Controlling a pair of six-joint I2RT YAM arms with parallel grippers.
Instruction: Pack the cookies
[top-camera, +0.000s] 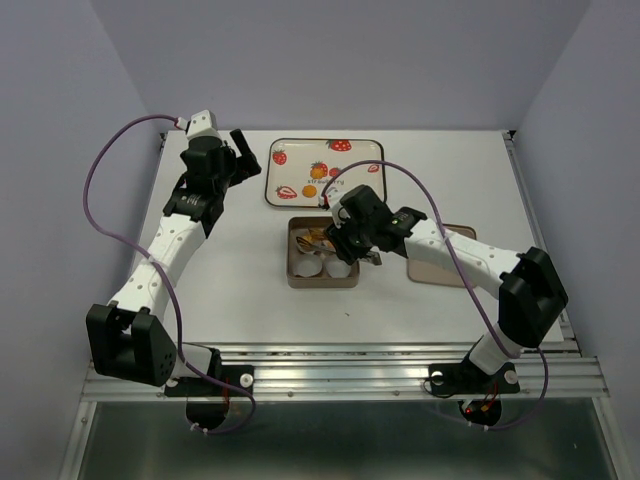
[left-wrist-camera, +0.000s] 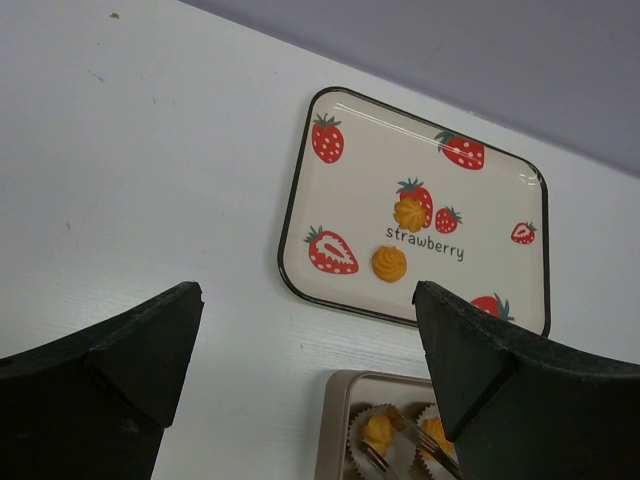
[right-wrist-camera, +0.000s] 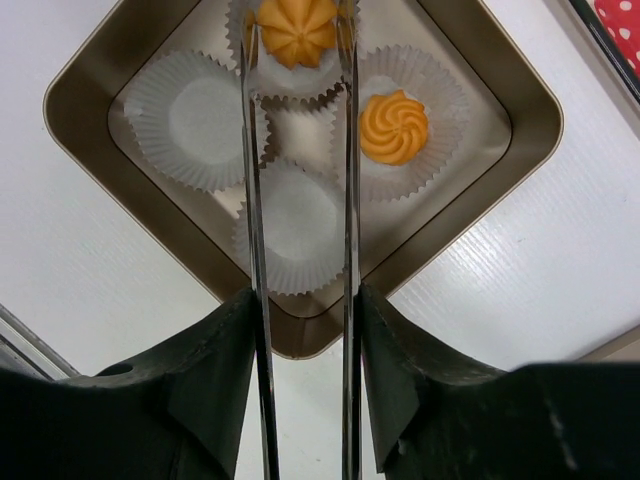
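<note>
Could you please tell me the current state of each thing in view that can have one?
Square brown metal tin: open, holding four cups.
White pleated paper cups: two filled, two empty.
Round orange tin cookies: two, each in a cup.
Round orange tray cookies: two, loose on the strawberry-print tray.
Thin metal tongs: held, tips straddling one tin cookie.
Left gripper: open, empty.
Right gripper: partly open around the tongs.

Two orange cookies (left-wrist-camera: 389, 264) on tray (left-wrist-camera: 350, 190), two in tin (right-wrist-camera: 80, 100)
</note>
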